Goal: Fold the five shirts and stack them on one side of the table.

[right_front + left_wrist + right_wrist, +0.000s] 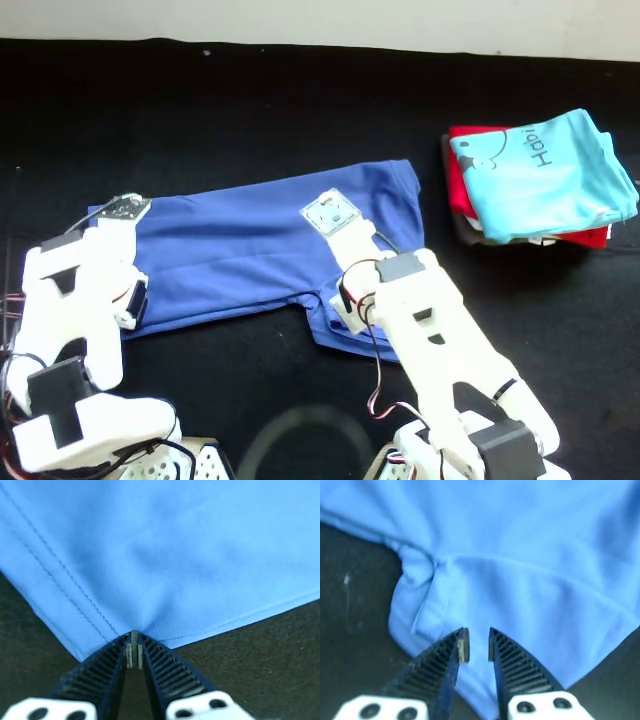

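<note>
A blue shirt [250,245] lies spread flat across the middle of the black table. My left gripper [134,652] is shut on the shirt's hem [210,627] close to its near left corner; in the high view this gripper [136,303] sits at the shirt's left end. My right gripper [477,646] is open by a narrow gap just over the bunched sleeve [427,605], and it is at the shirt's near edge [344,300] in the high view. At the right side stands a stack of folded shirts, a cyan one [540,175] on top of a red one [470,195].
The black table [250,100] has free room behind the shirt and in front of the stack. Both arm bases [90,430] stand at the near edge.
</note>
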Action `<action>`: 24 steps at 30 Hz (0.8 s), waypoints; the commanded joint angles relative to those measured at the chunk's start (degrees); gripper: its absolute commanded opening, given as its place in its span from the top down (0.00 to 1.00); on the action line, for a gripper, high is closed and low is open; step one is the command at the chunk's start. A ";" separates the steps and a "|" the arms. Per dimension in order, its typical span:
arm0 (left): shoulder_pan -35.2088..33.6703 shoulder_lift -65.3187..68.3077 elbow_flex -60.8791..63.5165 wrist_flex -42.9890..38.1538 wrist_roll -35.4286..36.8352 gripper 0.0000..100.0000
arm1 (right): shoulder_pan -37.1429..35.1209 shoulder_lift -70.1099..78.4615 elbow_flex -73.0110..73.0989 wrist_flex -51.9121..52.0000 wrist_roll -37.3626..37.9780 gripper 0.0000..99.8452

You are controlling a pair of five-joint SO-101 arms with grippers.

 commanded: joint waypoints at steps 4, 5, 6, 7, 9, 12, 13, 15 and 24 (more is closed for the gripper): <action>-7.34 1.01 0.13 -4.57 -7.56 0.99 | -1.98 5.14 1.10 -4.70 -3.96 0.92; -8.04 2.07 -0.57 -4.84 -8.09 0.99 | -2.42 6.11 1.10 -4.70 -4.48 0.92; -8.48 3.12 -1.98 -4.31 -8.26 0.99 | -2.86 6.29 1.10 -4.70 -4.66 0.92; -8.75 4.35 -3.47 -3.43 -8.26 0.99 | -3.82 6.29 1.10 -4.70 -4.75 0.92; -9.98 7.25 -6.55 -2.02 -8.26 0.99 | -6.20 6.29 1.10 -4.44 -5.45 0.92; -11.82 11.56 -11.56 1.32 -8.26 0.99 | -9.71 6.29 1.10 -4.44 -5.45 0.92; -12.44 12.79 -13.05 2.37 -8.26 0.99 | -10.51 6.29 1.10 -4.44 -5.45 0.92; -13.32 14.20 -15.25 4.40 -8.44 0.99 | -10.77 6.29 1.10 -4.44 -5.45 0.92; -13.23 8.75 -17.01 8.26 -8.35 0.99 | -10.95 -0.48 -2.07 6.73 -5.01 0.92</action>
